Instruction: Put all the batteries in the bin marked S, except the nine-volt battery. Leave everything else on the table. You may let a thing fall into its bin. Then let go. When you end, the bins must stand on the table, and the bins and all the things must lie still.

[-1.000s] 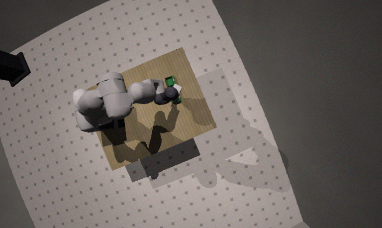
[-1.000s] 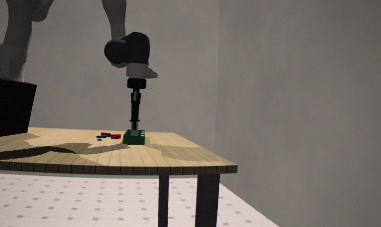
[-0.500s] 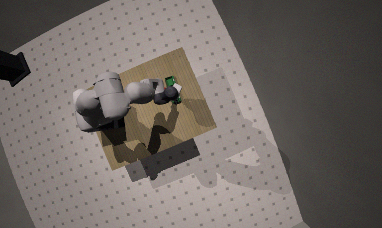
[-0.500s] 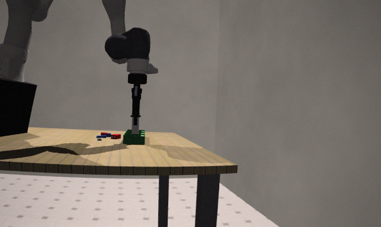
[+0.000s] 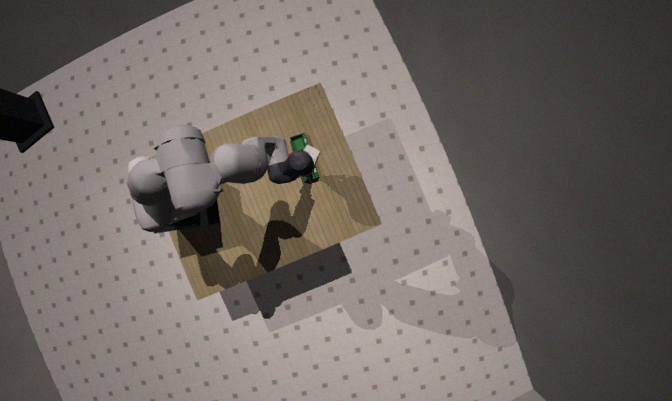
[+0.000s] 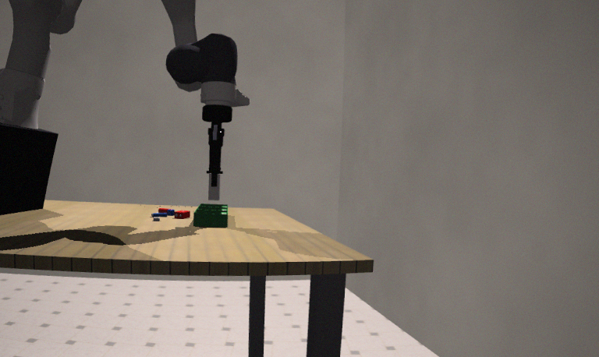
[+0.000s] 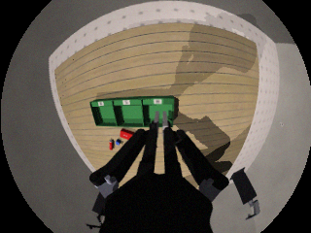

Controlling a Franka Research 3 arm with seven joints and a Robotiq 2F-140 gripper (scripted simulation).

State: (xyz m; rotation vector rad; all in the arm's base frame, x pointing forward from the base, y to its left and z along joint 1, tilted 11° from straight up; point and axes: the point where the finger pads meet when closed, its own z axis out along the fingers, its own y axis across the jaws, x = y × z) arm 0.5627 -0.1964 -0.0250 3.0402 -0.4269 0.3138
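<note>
The gripper [image 6: 214, 194] hangs above the green bins [image 6: 210, 215] with its fingers slightly apart and nothing between them. I think it needs another battery. Small red and blue things [image 6: 170, 213], maybe batteries, lie just beside the bins on the wooden table [image 6: 282, 252]. Around it are speckled floor tiles [image 5: 123, 327] and grey walls [image 6: 463, 137].

You won't find any lettering you can read here. The green bin row [image 7: 132, 111] carries small pale tags on its three compartments in the wrist view, but they are too small and blurred to make out. Nothing else bears a legible mark.
</note>
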